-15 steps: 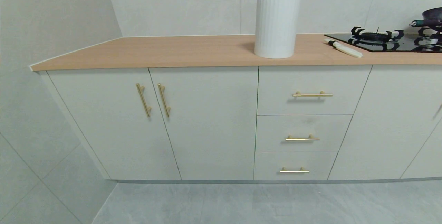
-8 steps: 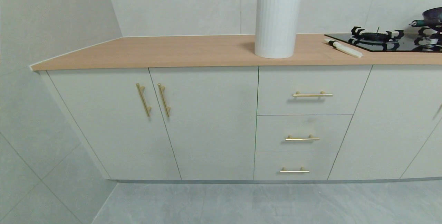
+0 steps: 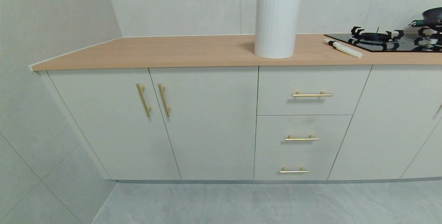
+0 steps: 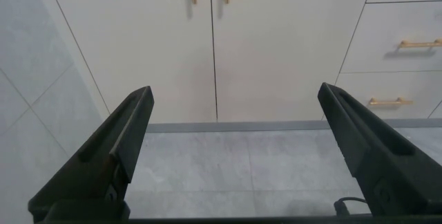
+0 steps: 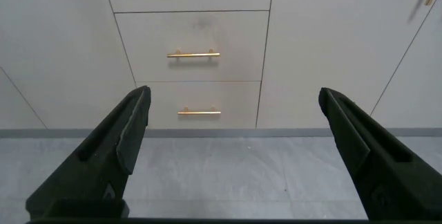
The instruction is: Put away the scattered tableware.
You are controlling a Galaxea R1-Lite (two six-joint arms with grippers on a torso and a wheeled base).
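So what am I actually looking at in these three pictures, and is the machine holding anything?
It is a wheeled robot with two arms. The wide picture comes from its head, facing a kitchen cabinet. On the wooden countertop are a white ribbed container and, beside the gas hob, a pale utensil. The other two pictures come from cameras on the wrists: the dark prongs are the left hand, facing the cabinet doors, and the right hand, facing the drawers. Both hands are open and hold nothing.

Bright, diffuse light fills the scene, the white cylinder (image 3: 276,27) casting a faint shadow leftward along the counter (image 3: 172,51).
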